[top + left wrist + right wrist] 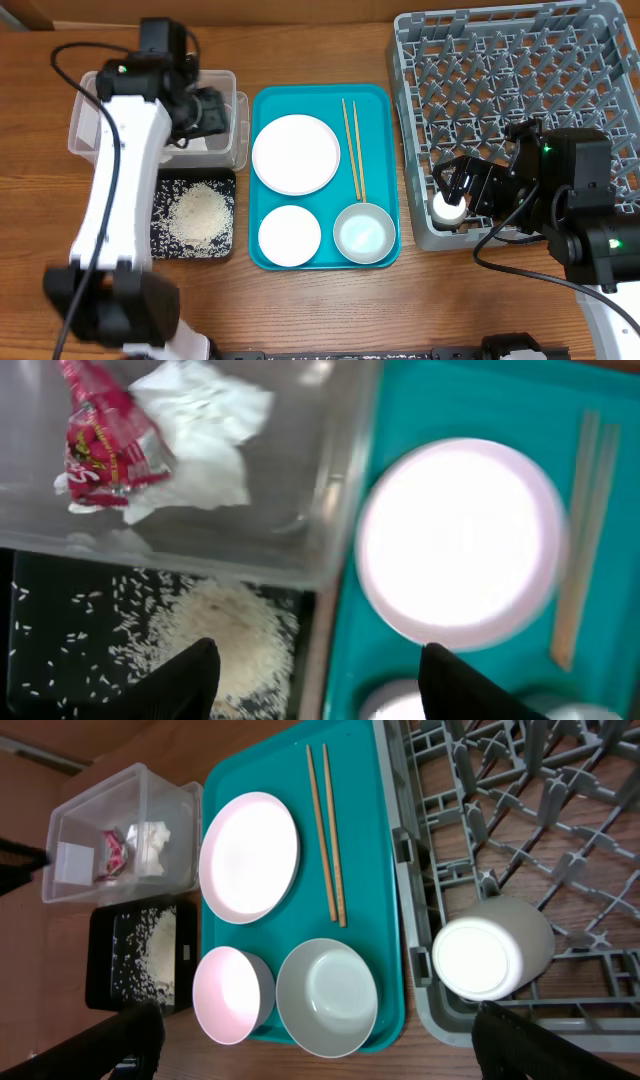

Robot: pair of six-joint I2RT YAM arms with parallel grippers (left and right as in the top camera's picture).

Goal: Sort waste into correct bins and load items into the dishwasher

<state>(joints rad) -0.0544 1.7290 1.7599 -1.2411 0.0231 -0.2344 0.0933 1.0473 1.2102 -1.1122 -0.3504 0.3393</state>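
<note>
The teal tray (376, 120) holds a plate (295, 154), chopsticks (352, 150), a pale bowl (289, 235) and a light grey bowl (363, 233).

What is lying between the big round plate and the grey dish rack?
The wooden chopsticks lie side by side on the teal tray, between the plate and the dish rack. The overhead view shows this plainly.
</note>
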